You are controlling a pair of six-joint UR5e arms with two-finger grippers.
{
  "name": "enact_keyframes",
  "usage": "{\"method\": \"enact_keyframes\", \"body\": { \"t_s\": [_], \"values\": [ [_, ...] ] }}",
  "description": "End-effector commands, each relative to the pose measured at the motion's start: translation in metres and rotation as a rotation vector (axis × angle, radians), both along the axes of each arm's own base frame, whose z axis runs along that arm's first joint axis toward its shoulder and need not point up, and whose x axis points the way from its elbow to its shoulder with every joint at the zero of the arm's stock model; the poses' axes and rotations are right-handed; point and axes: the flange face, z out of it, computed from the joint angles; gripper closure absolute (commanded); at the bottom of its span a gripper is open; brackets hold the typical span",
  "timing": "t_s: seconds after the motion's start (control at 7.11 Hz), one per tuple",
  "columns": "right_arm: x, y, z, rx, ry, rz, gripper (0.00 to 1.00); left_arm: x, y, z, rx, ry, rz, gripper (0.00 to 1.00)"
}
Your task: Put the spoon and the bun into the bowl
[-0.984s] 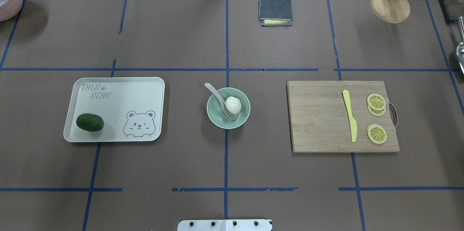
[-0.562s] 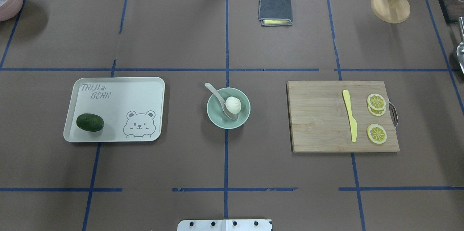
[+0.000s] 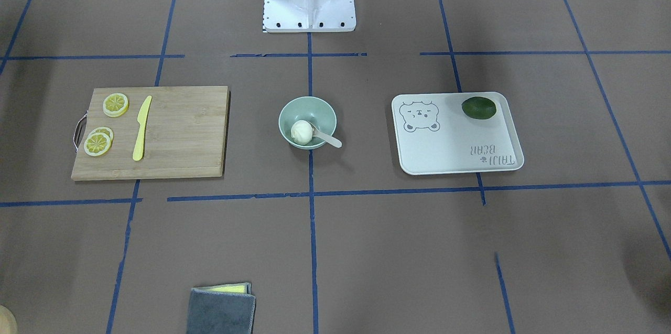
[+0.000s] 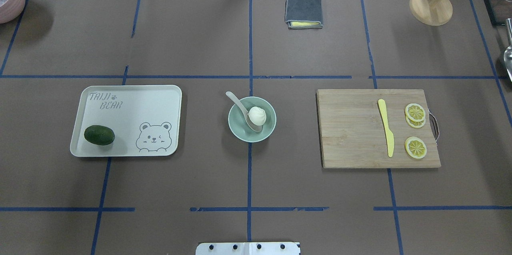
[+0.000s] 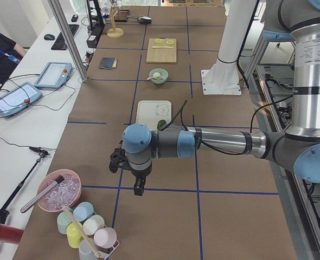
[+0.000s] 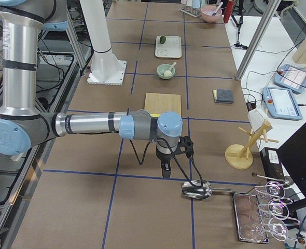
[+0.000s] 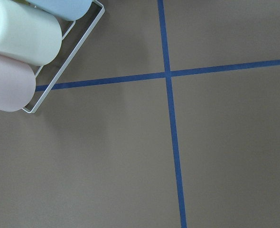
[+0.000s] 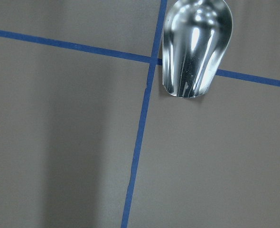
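Observation:
The pale mint-green bowl (image 4: 233,123) stands at the table's centre, also in the front view (image 3: 321,109). The cream-white bun (image 4: 257,115) lies inside it, also in the front view (image 3: 301,132). The off-white spoon (image 4: 239,106) has its scoop in the bowl beside the bun and its handle over the rim, also in the front view (image 3: 328,139). My left gripper (image 5: 139,188) hangs over the table's left end, far from the bowl. My right gripper (image 6: 166,170) hangs over the right end. Both show only in side views, so I cannot tell if they are open or shut.
An off-white tray (image 4: 132,107) with a dark green lime (image 4: 99,135) lies left of the bowl. A wooden cutting board (image 4: 352,135) holds a yellow knife (image 4: 386,127) and lemon slices (image 4: 415,147). A metal scoop (image 8: 197,45) lies below my right wrist, a cup rack (image 7: 21,47) below my left.

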Motion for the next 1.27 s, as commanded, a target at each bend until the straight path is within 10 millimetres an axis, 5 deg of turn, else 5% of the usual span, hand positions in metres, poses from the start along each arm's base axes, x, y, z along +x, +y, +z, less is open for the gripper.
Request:
{"method": "enact_keyframes", "body": {
  "t_s": [0.0, 1.12],
  "values": [
    [0.000, -0.001, 0.000, -0.001, 0.000, 0.001, 0.00, 0.001, 0.000, 0.000, 0.002, 0.001, 0.002, 0.00],
    [-0.002, -0.005, -0.019, 0.043, -0.022, -0.004, 0.00, 0.000, 0.000, 0.001, 0.000, -0.002, 0.000, 0.00]
  ]
}}
